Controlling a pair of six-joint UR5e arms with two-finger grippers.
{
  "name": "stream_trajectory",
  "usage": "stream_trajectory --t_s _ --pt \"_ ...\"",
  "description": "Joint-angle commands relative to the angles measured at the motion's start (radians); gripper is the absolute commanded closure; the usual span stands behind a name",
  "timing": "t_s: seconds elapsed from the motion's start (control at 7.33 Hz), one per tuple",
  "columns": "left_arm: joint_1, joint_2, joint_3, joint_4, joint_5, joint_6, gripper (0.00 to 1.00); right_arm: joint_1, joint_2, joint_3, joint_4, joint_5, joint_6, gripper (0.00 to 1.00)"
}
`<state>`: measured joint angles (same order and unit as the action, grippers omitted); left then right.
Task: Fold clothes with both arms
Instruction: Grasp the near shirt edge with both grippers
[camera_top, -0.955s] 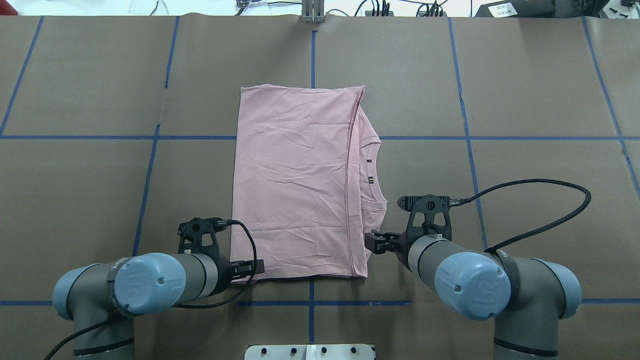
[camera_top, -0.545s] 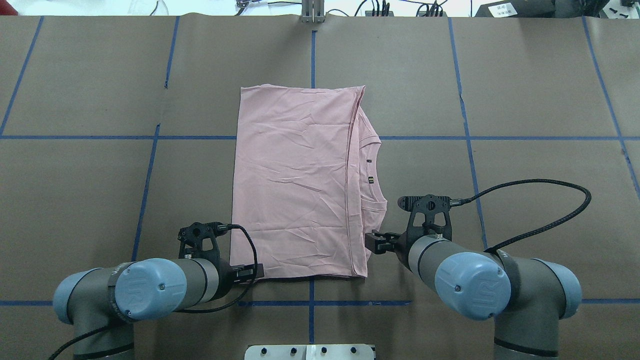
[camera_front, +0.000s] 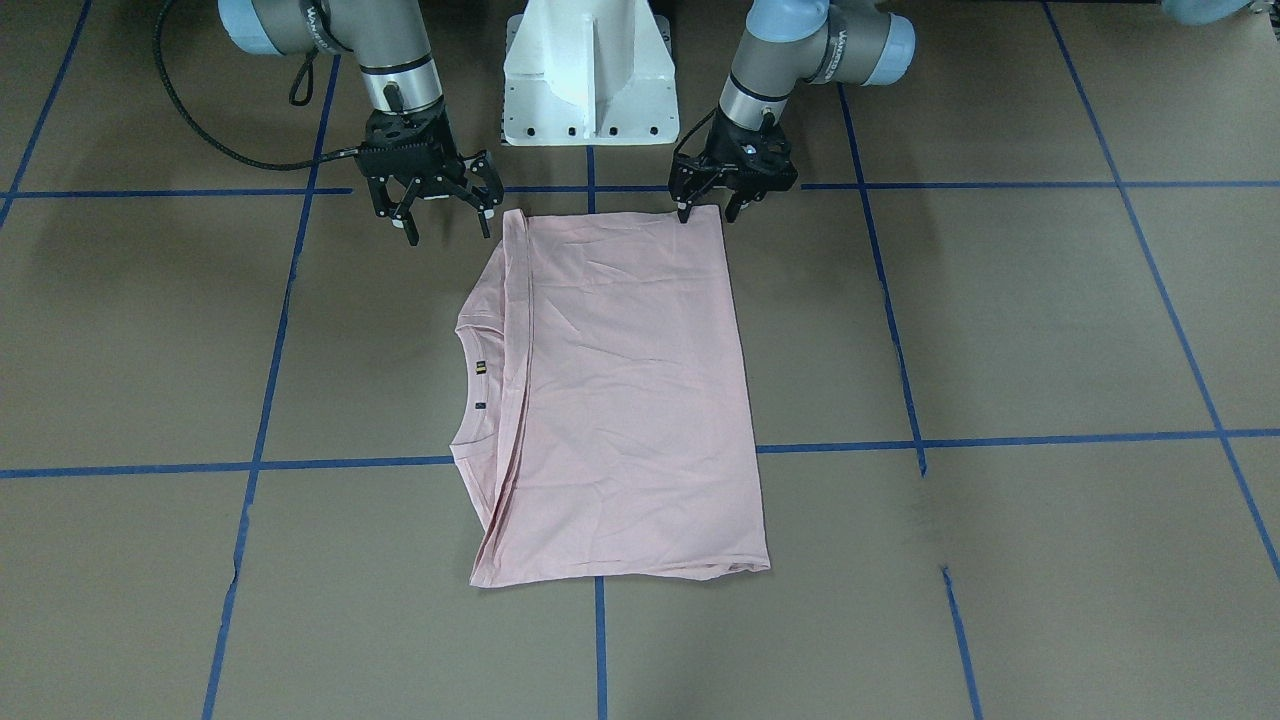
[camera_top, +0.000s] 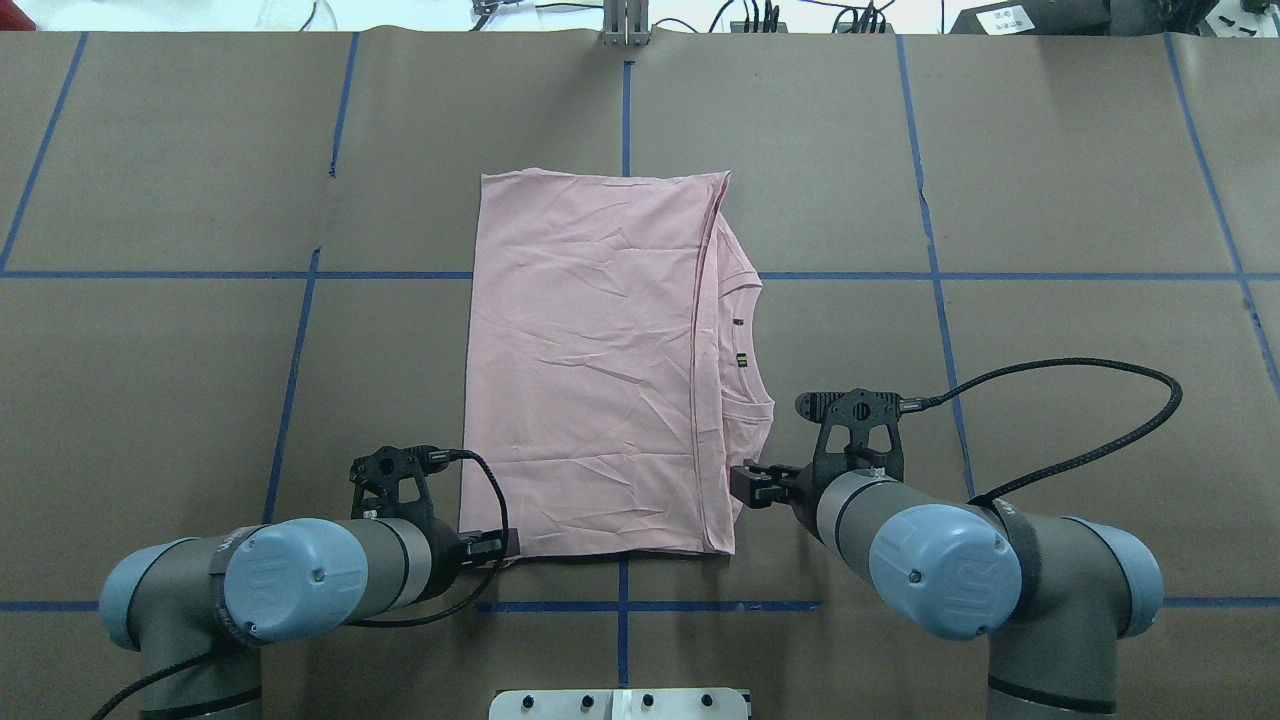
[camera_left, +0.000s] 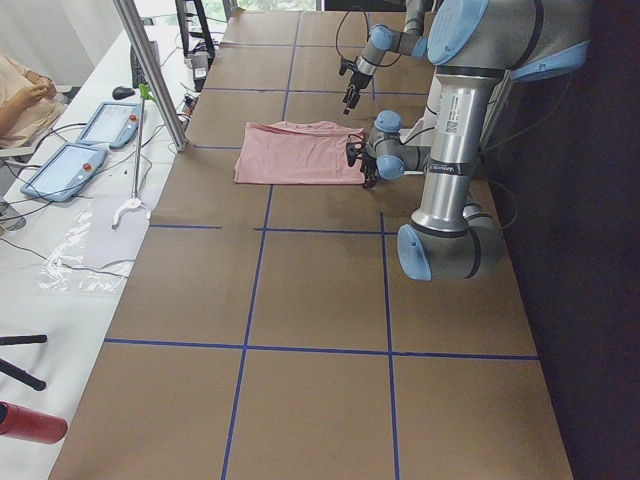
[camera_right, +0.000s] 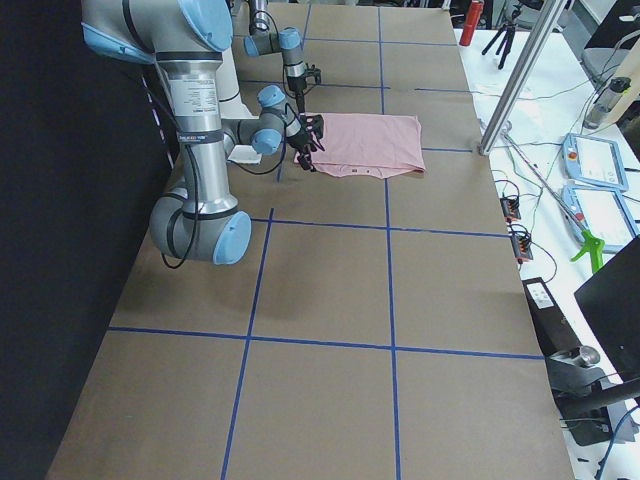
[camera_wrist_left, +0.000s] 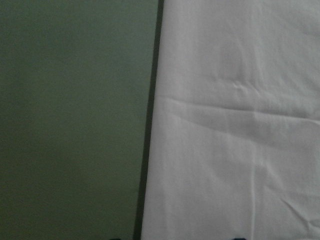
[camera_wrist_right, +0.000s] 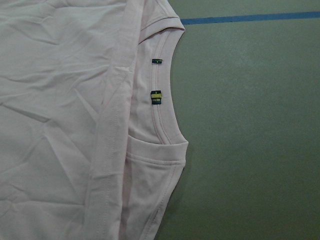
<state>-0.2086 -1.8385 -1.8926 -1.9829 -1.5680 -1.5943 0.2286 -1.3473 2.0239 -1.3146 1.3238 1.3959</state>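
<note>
Pink jersey, soft and lightly creased, makes a long rectangle on the brown paper surface (camera_front: 1000, 330) in the front-facing view. The T-shirt (camera_front: 620, 400) lies folded flat, plain side up, with its collar (camera_front: 470, 385) peeking out along one long edge. The left gripper (camera_front: 706, 214) stands at a corner nearest the robot, jaws apart astride the hem, holding nothing. The right gripper (camera_front: 448, 232) hangs just beside the other near corner, jaws spread wide and empty.

From overhead, the shirt sits between the two grippers, roughly square to the blue tape lines (camera_top: 900, 276).

Both side views show it lying flat and thin.

The left wrist view is filled on its right by pale cloth, its straight edge against the paper, with the dark tips of the jaws just showing at the bottom.

The right wrist view shows the ribbed, curved collar and two small tags (camera_wrist_right: 156, 97).

I judge the step to be reaching for the near corners. Next, each set of jaws must close on every layer, then lift together and carry the edge over evenly.
</note>
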Motion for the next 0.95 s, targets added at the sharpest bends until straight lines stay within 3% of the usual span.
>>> stream_trajectory --t_s 0.0,0.68,0.82 --pt "0.001 0.001 -0.014 -0.001 0.000 -0.010 1.00 0.000 0.000 -0.001 0.000 0.000 0.000 0.00" --pt "0.006 0.001 -0.025 -0.001 0.002 -0.010 1.00 -0.012 0.010 -0.010 -0.002 0.000 0.005 0.00" --pt "0.006 0.002 -0.025 -0.001 0.002 -0.010 1.00 -0.041 0.037 -0.017 -0.015 0.000 0.096 0.00"
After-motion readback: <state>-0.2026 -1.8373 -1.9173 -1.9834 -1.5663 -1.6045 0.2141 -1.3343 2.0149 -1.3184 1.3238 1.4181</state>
